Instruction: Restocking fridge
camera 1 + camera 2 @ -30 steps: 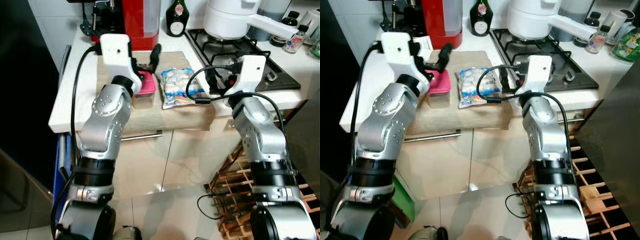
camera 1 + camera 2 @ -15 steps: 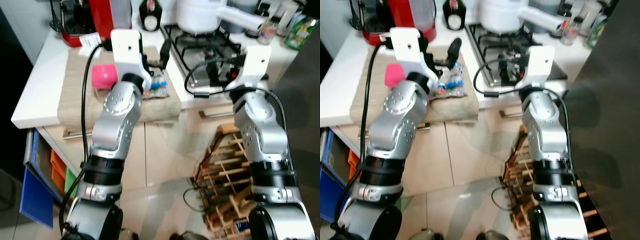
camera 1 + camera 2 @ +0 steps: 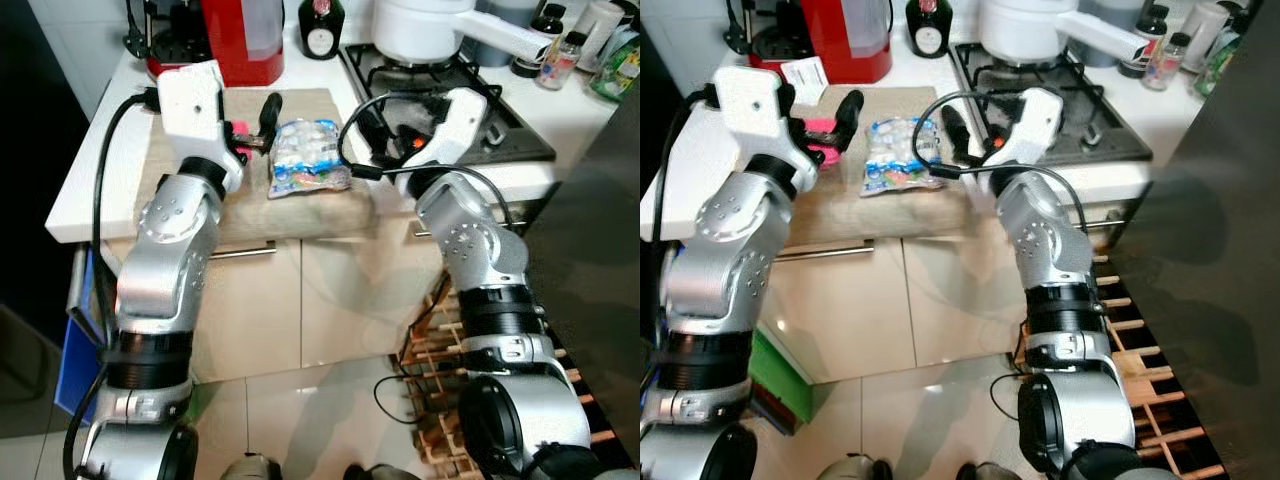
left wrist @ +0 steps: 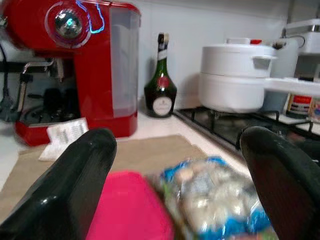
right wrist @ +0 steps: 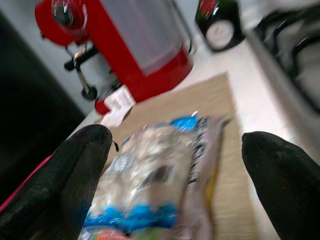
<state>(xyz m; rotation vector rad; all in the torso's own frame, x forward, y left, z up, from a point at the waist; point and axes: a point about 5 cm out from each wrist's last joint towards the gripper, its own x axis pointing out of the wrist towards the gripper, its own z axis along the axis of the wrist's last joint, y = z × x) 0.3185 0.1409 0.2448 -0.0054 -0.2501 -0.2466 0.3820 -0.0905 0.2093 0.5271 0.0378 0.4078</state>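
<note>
Beige mat [image 3: 320, 200] covers the white counter [image 3: 90, 190] in front of the robot; two task items lie on it. Clear food bag with blue print [image 3: 308, 155], full of pale round pieces, lies flat near mat centre. Pink-lidded container [image 3: 820, 130] sits just beside it on the robot's left, mostly hidden behind the left wrist.

Left gripper [image 3: 832, 128]: raised over the mat's left part, fingers spread wide, nothing between them. One black finger [image 3: 268, 110] stands beside the bag's left edge; cannot tell whether it touches the bag. Left wrist view: both fingers [image 4: 75, 185] wide apart, with pink lid [image 4: 127, 205] and bag [image 4: 215, 200] low in the gap between them; no contact visible.

Right gripper [image 5: 170, 150]: at the bag's right side, released, fingers wide apart and empty. Right wrist view (blurred) has the bag [image 5: 155, 175] lying between the two fingers [image 5: 75, 175], aimed along the mat toward the coffee machine. One finger [image 3: 955, 130] close to the bag's right edge in the right eye view; contact cannot be judged.

Behind the mat: red coffee machine [image 3: 240, 40] with a paper slip [image 3: 800, 72] at its base, dark green bottle [image 3: 322, 15]. Gas hob [image 3: 500, 110] to the right carries a white pot [image 3: 420, 25]. Wooden rack [image 3: 440, 360] stands on the floor beside the cabinet, by the right arm
</note>
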